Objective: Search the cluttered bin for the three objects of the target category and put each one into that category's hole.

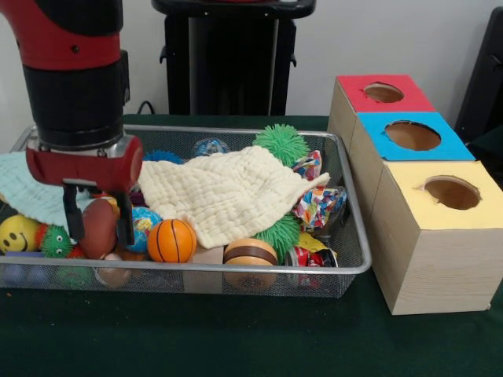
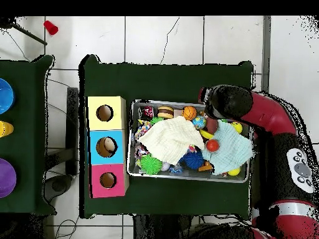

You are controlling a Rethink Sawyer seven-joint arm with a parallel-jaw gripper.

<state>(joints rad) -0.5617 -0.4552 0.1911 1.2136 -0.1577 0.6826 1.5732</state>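
Observation:
The wire-mesh bin (image 1: 355, 267) is full of toys; it also shows in the overhead view (image 2: 132, 140). No plush animal shows; a cream cloth (image 1: 228, 192) and a pale green cloth (image 1: 23, 192) cover part of the contents. My gripper (image 1: 100, 236) is above the bin's left end in the front view. Its two black fingers (image 1: 75, 224) stand apart and appear on either side of a brown football-shaped ball (image 1: 98, 226). In the overhead view the arm (image 2: 233, 103) hides the gripper.
Around the gripper lie an orange basketball (image 1: 171, 240), a yellow smiley ball (image 1: 17, 234) and a small green spiky ball (image 1: 55, 242). A large green spiky ball (image 1: 281, 143) sits at the back. Red (image 1: 383, 93), blue (image 1: 413, 135) and yellow (image 1: 452, 192) hole boxes stand beside the bin.

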